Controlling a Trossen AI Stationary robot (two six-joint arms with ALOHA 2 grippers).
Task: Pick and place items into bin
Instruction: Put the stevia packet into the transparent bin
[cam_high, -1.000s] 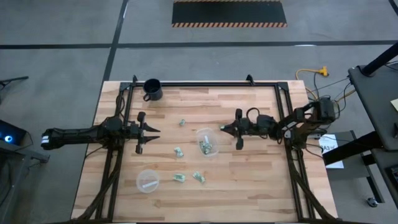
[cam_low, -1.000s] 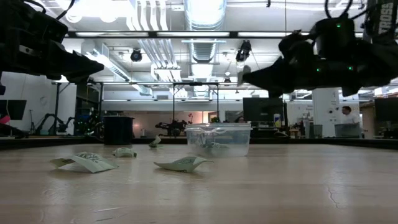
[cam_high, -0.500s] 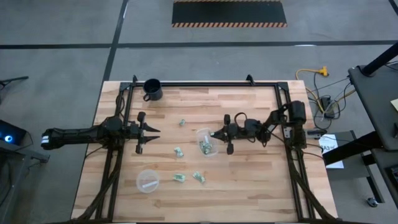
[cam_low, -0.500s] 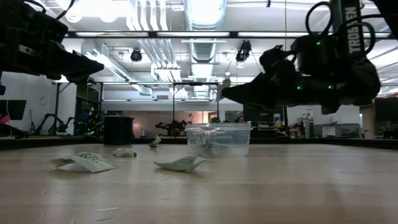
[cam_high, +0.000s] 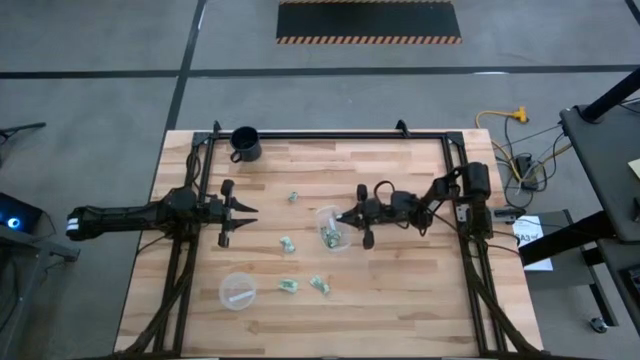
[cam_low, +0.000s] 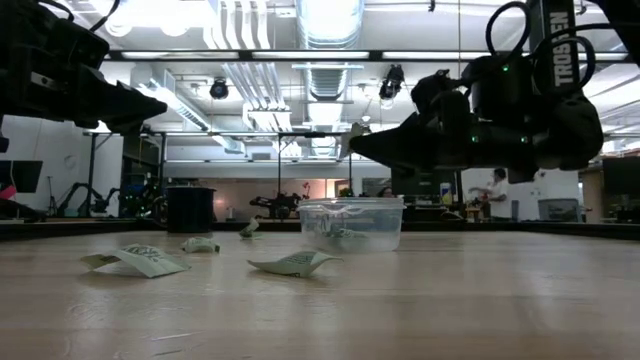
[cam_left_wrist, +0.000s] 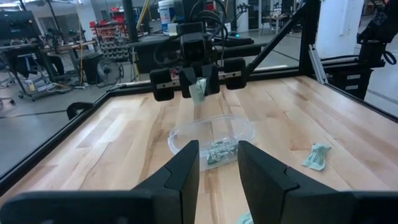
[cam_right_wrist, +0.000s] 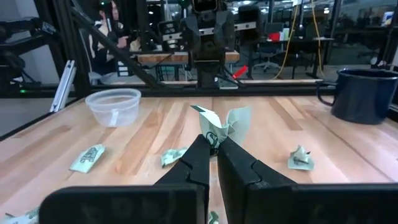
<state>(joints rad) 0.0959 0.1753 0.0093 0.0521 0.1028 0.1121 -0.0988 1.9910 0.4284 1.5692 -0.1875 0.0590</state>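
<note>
My right gripper (cam_high: 343, 216) hovers by the right rim of the bin, a small clear cup (cam_high: 331, 228), and is shut on one pale-green wrapped piece (cam_right_wrist: 225, 123). In the low view that gripper (cam_low: 352, 148) hangs above the cup (cam_low: 350, 222). The cup stands on its base and holds several pieces (cam_left_wrist: 217, 149). More pieces lie flat on the table (cam_high: 293, 197) (cam_high: 287, 243) (cam_high: 288, 286). My left gripper (cam_high: 247, 210) waits open to the cup's left, off the table top. My right gripper pinches the wrapped piece by its lower crumpled edge (cam_right_wrist: 214, 137) between its two fingers. They come nearly level from the table's right side. The rest of the piece stands out beyond the fingertips. It is lifted clear, above the cup's right rim.
A black mug (cam_high: 244, 144) stands at the far left corner. A flatter clear dish with a white strip (cam_high: 237, 291) sits toward the near left. Another piece (cam_high: 320, 285) lies on the near side of the cup. People show in the room beyond the table.
My right gripper has moved toward the table's left, from right of the cup to its right rim, sinking a little and carrying the piece along. Most of that move falls in the first half second. The cup and the loose pieces have stayed put.
</note>
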